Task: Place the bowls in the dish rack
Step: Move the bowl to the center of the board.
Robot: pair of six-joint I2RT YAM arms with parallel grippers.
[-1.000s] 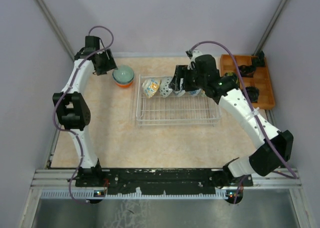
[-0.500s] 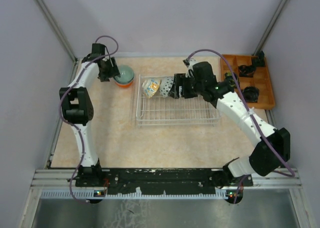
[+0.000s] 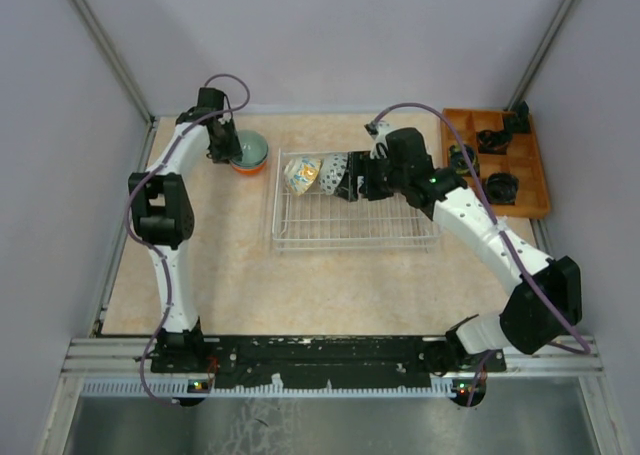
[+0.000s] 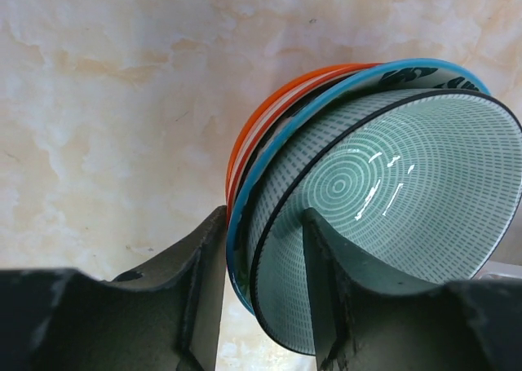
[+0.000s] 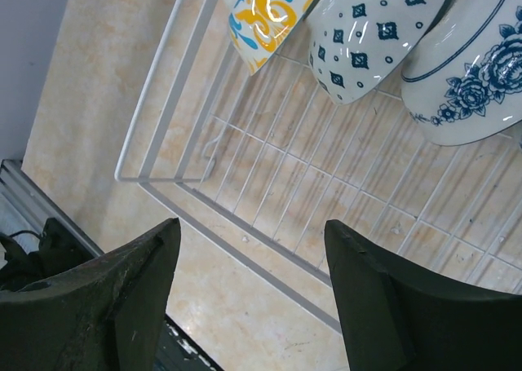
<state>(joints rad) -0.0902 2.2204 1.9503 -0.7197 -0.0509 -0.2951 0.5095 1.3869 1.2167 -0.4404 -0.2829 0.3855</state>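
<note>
From the dish rack (image 3: 350, 225), I see bowls (image 5: 367, 37) lined along its 12 o'clock edge. The wire floor toward 6 o'clock is bare, and my right tool (image 5: 253, 265) hangs over it, fingers spread with nothing between. At 10 o'clock a stack of bowls (image 3: 247, 151) stands near the rack, with a narrow strip of counter (image 3: 210, 265) between them. My left tool (image 4: 261, 249) straddles the stack's rims. At 2 o'clock the orange tray (image 3: 528, 197) blocks the way. The counter at 6 o'clock gives free passage.
</note>
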